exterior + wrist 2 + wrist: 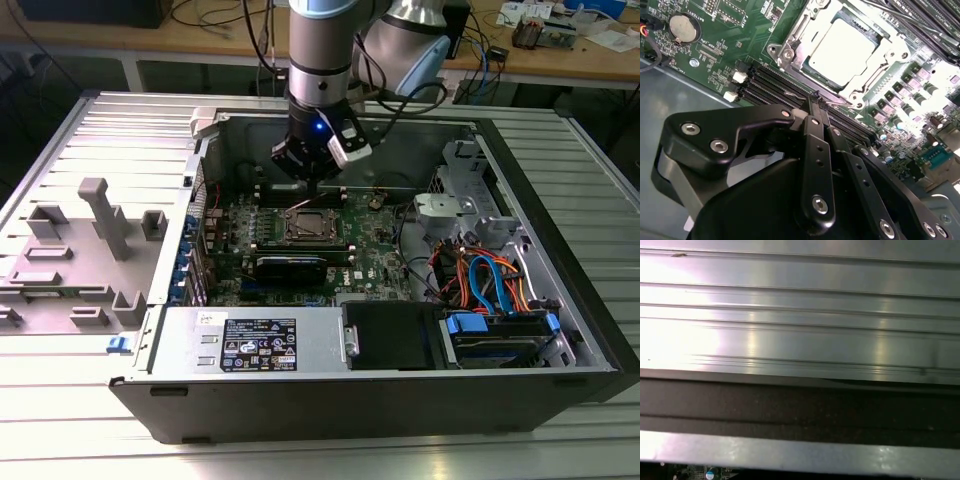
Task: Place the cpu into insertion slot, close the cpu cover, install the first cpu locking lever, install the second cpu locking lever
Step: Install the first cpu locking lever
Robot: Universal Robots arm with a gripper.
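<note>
The cpu (840,50) lies flat in the insertion slot (305,228) of the green motherboard (720,55), its silver top catching the light. The cpu cover (888,52) lies down around it as a grey metal frame. My gripper (818,101) hangs just off the socket's edge on the side of the long black memory slots (775,82). Its black fingers (815,150) are pressed together with no gap showing. A thin metal lever (796,93) runs along that socket edge, right by the fingertips. In the exterior view my gripper (315,188) stands over the socket's far edge.
The motherboard sits deep in an open computer case (560,260). A power supply (255,345) lies at the front and a drive cage with blue and orange cables (490,290) on the exterior view's right. A coin battery (681,27) is nearby. Ribbed metal (800,330) shows in the first wrist view.
</note>
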